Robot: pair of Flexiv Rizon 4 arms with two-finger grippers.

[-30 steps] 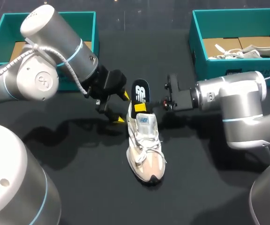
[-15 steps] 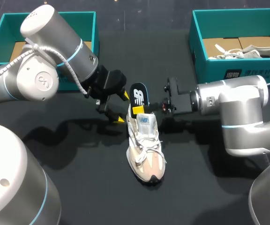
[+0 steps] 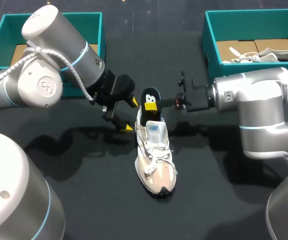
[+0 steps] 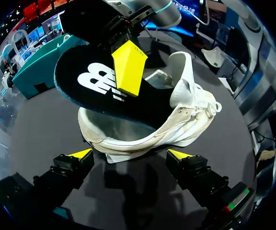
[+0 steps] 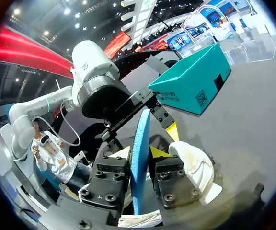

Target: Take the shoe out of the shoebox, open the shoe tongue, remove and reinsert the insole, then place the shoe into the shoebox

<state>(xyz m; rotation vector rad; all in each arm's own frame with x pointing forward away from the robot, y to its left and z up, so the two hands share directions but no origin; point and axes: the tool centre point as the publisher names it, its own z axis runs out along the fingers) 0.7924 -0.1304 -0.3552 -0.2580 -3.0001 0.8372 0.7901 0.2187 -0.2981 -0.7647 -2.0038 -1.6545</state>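
The right gripper is clamping the thin, flat insole near its rounded heel end, its fingers pressing the black top and the blue underside. The insole is slanting up out of the collar of the cream lace-up sneaker, which is sitting upright on the matte black table, well apart from the teal cardboard shoebox. The left gripper is hanging wide open and empty, just beside the sneaker's heel.

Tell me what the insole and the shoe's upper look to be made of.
Insole: probably thin foam; matte black fabric-like top with white print, plain blue underside. Shoe upper: seemingly pale woven mesh with smoother cream overlays, perhaps suede or synthetic leather; matte, slightly creased.
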